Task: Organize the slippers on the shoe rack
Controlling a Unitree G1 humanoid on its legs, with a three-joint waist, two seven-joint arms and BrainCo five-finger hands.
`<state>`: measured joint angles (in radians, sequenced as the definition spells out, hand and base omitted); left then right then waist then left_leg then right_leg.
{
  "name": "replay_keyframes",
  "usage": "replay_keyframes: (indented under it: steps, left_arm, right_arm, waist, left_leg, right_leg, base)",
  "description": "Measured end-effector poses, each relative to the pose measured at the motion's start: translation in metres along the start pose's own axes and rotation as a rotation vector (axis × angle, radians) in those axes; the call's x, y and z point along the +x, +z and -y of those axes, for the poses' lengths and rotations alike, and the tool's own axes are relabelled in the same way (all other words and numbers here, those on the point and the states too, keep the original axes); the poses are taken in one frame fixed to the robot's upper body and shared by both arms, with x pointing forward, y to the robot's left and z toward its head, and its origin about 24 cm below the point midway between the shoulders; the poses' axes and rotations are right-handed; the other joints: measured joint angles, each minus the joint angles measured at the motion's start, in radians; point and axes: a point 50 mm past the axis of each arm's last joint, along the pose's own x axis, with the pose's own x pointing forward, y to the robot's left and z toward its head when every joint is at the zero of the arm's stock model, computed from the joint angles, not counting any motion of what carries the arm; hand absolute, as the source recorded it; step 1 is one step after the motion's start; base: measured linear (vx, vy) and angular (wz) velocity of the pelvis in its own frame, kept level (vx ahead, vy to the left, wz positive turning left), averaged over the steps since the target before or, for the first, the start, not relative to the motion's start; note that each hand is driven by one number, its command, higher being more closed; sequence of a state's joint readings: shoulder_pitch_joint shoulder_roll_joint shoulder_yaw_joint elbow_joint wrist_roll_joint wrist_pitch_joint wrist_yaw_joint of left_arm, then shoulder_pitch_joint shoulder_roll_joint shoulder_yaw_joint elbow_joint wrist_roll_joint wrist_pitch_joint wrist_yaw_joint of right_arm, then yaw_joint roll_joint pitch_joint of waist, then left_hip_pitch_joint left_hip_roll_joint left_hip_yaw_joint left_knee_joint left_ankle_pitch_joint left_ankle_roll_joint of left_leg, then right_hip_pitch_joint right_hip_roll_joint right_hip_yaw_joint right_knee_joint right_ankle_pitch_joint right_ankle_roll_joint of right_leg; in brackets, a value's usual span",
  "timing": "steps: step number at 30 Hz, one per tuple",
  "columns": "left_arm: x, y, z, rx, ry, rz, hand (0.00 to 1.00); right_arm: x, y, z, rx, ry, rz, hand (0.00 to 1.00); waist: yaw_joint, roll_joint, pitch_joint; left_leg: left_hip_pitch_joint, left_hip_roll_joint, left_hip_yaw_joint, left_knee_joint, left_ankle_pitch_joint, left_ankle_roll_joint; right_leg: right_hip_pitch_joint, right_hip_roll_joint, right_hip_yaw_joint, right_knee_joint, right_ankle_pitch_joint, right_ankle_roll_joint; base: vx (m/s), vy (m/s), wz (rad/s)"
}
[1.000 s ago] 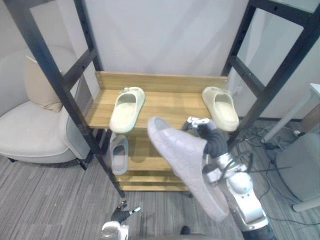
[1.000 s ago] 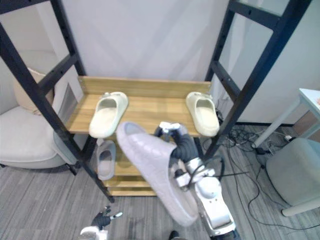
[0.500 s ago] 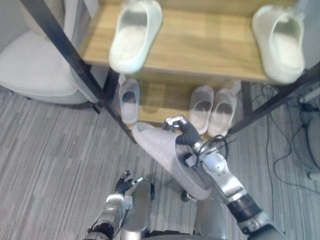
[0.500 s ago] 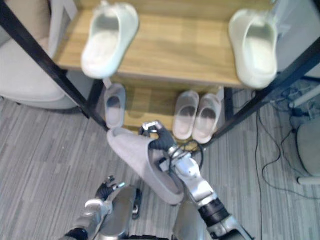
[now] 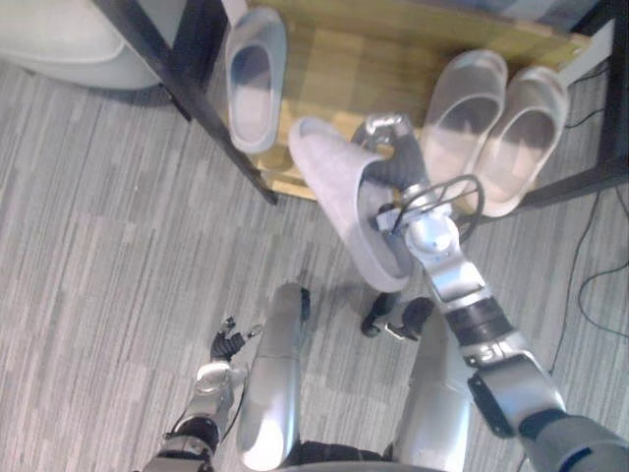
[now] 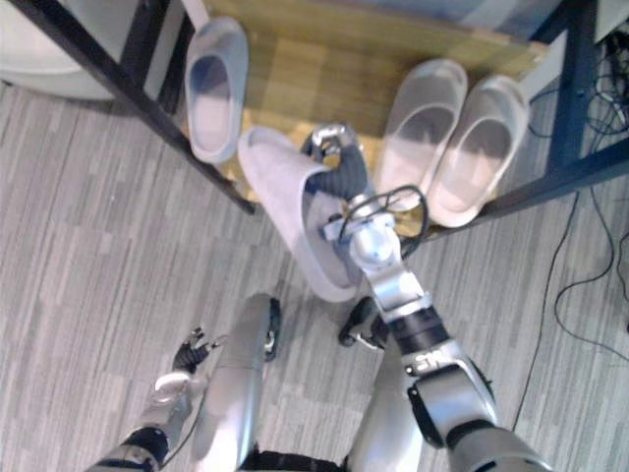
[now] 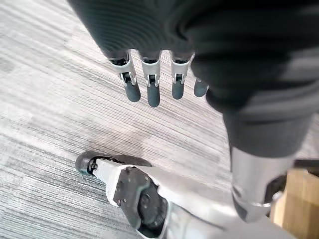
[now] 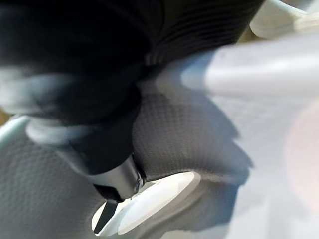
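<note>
1. The right hand (image 5: 398,165), arm stretched forward, is curled round a grey slipper (image 5: 339,192), held at the low shelf's (image 5: 334,69) front edge (toe towards it).
2. Its wrist view shows, close up, a dark finger pressed on the slipper's textured strap.
3. The left hand (image 7: 149,92) hangs low, fingers straight, over the floor (image 7: 50,114).

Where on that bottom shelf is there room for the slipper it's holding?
Bare wood of the shelf lies between the lone grey slipper and the pale pair, just past the held slipper in the right hand. The right end is crowded by that pair.
</note>
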<state>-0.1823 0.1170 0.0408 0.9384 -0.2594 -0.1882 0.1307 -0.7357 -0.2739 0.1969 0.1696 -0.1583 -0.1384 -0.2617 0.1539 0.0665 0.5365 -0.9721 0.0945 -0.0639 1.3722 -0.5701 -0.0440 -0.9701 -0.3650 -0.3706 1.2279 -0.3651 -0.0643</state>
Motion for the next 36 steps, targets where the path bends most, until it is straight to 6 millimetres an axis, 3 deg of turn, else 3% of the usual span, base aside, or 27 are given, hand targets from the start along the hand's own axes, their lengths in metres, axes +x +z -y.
replay_keyframes:
  steps: [8, 16, 30, 36]
  left_arm:
    - [0.0, 0.016, 0.007, -0.076, 0.0, 0.076, 0.0]
    - [-0.001, 0.022, 0.012, -0.102, 0.011, 0.104, 0.0]
    - [0.0, 0.032, 0.017, -0.121, 0.018, 0.139, 0.0]
    - [0.001, 0.036, 0.018, -0.124, 0.025, 0.149, 0.0]
  right_arm:
    - [0.021, 0.029, 0.037, -0.056, -0.268, 0.091, 1.0]
    - [0.037, 0.042, 0.065, -0.129, -0.501, 0.077, 1.0]
    - [0.072, 0.024, 0.06, -0.167, -0.541, -0.103, 1.0]
    - [0.091, 0.042, 0.065, -0.162, -0.585, -0.055, 1.0]
  waist:
    - [0.018, -0.003, 0.001]
    - [0.031, -0.005, 0.002]
    - [0.057, -0.016, 0.005]
    - [0.066, -0.018, 0.005]
  left_leg:
    - [-0.102, -0.005, -0.016, 0.057, -0.001, -0.007]
    - [-0.151, -0.016, -0.031, 0.08, 0.002, -0.016]
    - [-0.241, -0.017, -0.053, 0.103, 0.01, -0.03]
    - [-0.288, -0.022, -0.061, 0.11, 0.019, -0.044]
  right_leg:
    - [-0.081, -0.037, -0.017, 0.069, -0.027, -0.005]
    - [-0.115, -0.058, -0.032, 0.098, -0.041, -0.008]
    - [-0.184, -0.058, -0.044, 0.114, -0.043, -0.007]
    - [-0.228, -0.072, -0.052, 0.133, -0.044, -0.006]
  base:
    - [-0.02, -0.001, 0.09]
    - [-0.01, -0.01, 0.08]
    - [0.0, -0.002, 0.01]
    - [-0.01, -0.004, 0.03]
